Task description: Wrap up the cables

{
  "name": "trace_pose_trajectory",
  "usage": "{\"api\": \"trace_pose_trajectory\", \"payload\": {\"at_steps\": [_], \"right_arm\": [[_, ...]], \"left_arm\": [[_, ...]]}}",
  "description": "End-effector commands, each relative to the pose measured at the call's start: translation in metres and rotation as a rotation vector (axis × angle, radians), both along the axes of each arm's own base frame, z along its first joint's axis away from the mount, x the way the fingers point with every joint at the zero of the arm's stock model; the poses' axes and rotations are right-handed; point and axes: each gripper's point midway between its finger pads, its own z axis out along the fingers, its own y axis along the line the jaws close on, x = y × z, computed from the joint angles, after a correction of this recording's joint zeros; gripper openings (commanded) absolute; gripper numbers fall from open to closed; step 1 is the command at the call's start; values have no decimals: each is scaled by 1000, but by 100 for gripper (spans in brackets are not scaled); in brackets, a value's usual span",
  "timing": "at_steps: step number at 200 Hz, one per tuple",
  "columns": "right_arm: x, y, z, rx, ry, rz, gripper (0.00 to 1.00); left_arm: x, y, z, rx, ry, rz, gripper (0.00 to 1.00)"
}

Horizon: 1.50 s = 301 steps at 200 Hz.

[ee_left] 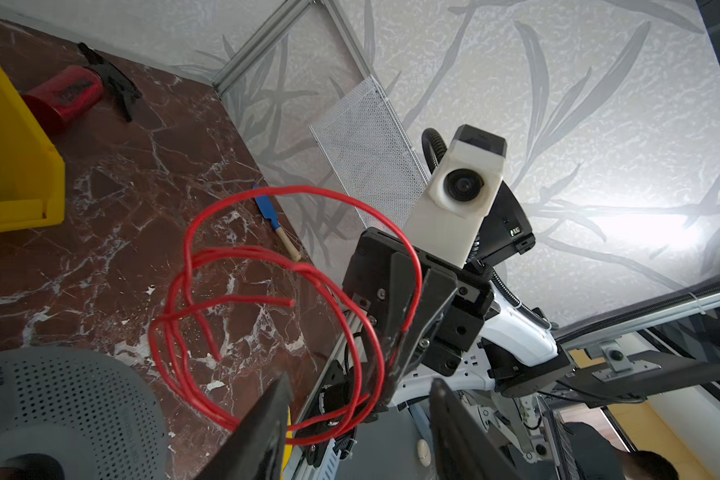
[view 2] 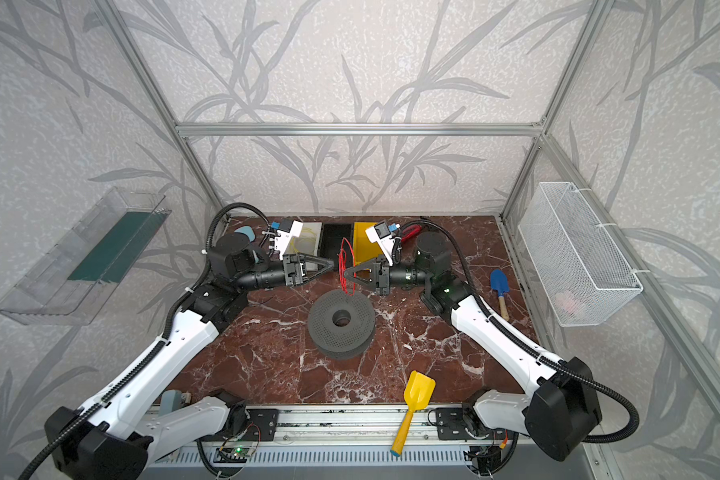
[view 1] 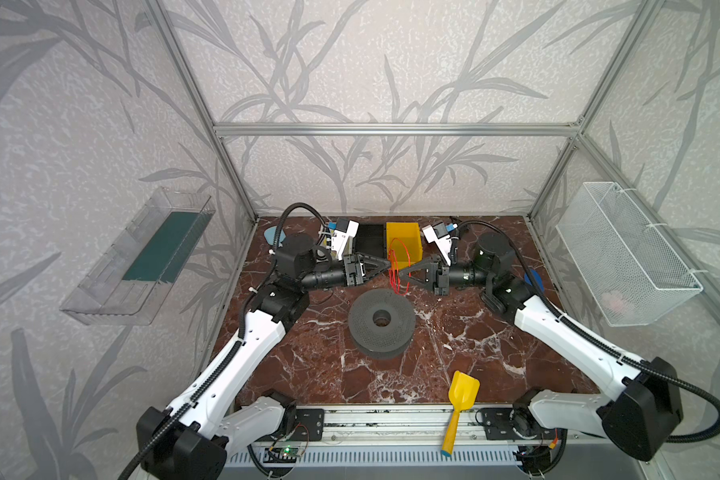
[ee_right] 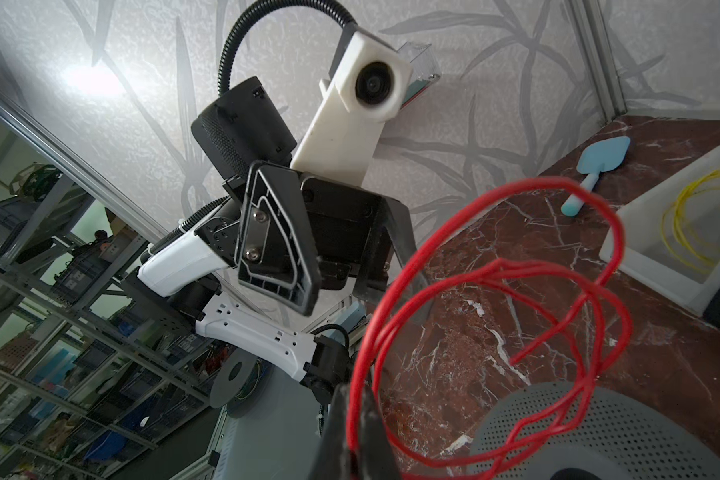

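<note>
Early stage, in your view: your right claw [ee_right: 354, 415], clamped shut, holds the loosely looped red cable [ee_left: 308, 189] aloft just behind the spool [view 1: 362, 328], your left claw [ee_left: 358, 386] faces it half open, gripping nothing, and the yellow cable [ee_right: 672, 220] lies loose in the rear tray [ee_right: 624, 237].

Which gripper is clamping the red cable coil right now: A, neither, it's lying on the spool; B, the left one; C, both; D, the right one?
D: the right gripper is shut on the red cable, while the left gripper stands open, clamping nothing.
</note>
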Motion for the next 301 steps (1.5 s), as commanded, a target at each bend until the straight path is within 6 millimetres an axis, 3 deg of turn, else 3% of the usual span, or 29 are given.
{"api": "trace_pose_trajectory", "payload": {"at_steps": [1, 25, 49, 92, 142, 182, 216, 255, 275, 301], "right_arm": [[-8, 5, -3, -4, -28, 44, 0], [-14, 8, -1, -3, -38, 70, 0], [-19, 6, -3, -16, -58, 76, 0], [-20, 0, -15, -69, -84, 30, 0], [-4, -23, -7, -86, -128, -183, 0], [34, -73, -19, -65, -56, -500, 0], [43, -107, -19, -20, -33, -666, 0], [49, -141, -20, -21, -19, -841, 0], [48, -143, -22, -21, -4, -842, 0], [43, -122, -19, -7, 18, -710, 4]], "left_arm": [[-6, -8, 10, -12, -38, -48, 55], [5, -12, 3, 3, -15, -33, 53], [13, -14, 5, -11, -14, -20, 41], [20, -15, 3, -19, 2, -3, 0], [33, 6, -28, 126, 39, 178, 0], [40, 24, -26, 163, 0, 304, 0], [43, 33, -31, 221, -11, 350, 0], [44, 44, -54, 353, 15, 378, 0], [43, 43, -49, 348, -1, 372, 0], [40, 34, -37, 322, -37, 314, 0]]}}
